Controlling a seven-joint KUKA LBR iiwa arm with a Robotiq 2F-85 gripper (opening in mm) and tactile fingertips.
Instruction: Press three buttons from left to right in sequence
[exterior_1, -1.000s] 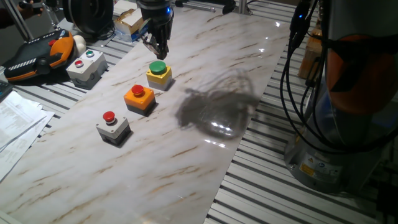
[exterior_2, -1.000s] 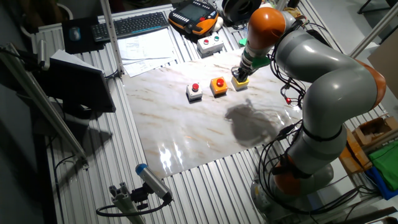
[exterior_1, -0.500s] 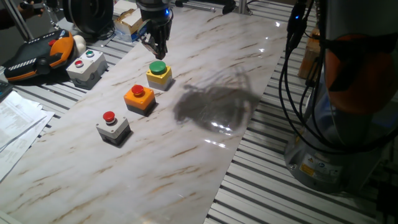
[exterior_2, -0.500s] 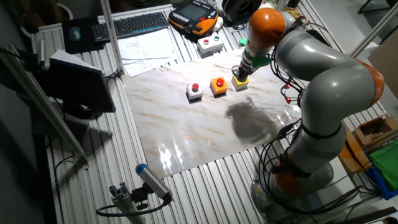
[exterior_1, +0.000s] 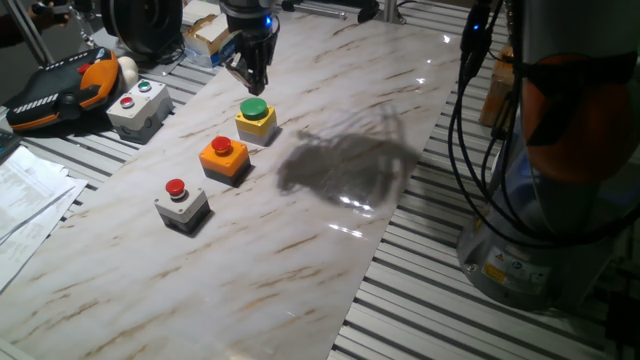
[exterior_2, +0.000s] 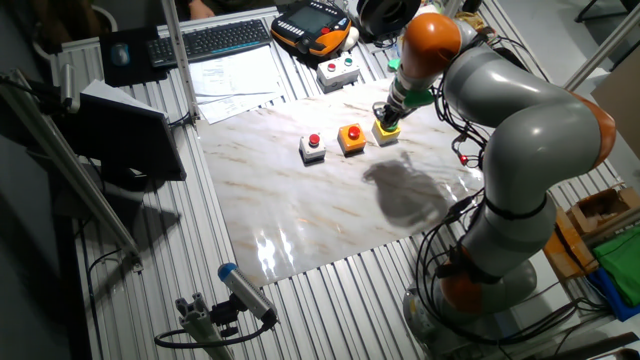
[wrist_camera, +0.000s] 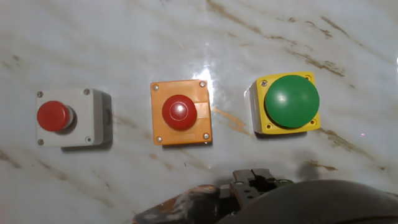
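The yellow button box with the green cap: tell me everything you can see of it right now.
The yellow button box is small and square, plastic-looking, with a screw in each visible corner and a wide round green cap covering most of its top. It sits flat on the marble-patterned tabletop, at the right end of the row, beside the orange box, apart from it. The pincer hovers above, not touching.

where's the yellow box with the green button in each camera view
One fixed view: the yellow box with the green button is upper left of centre, just below the gripper.
The other fixed view: upper right of centre, under the arm's hand.
Hand view: right of centre.
Shared landmark: the orange box with the red button beside it.
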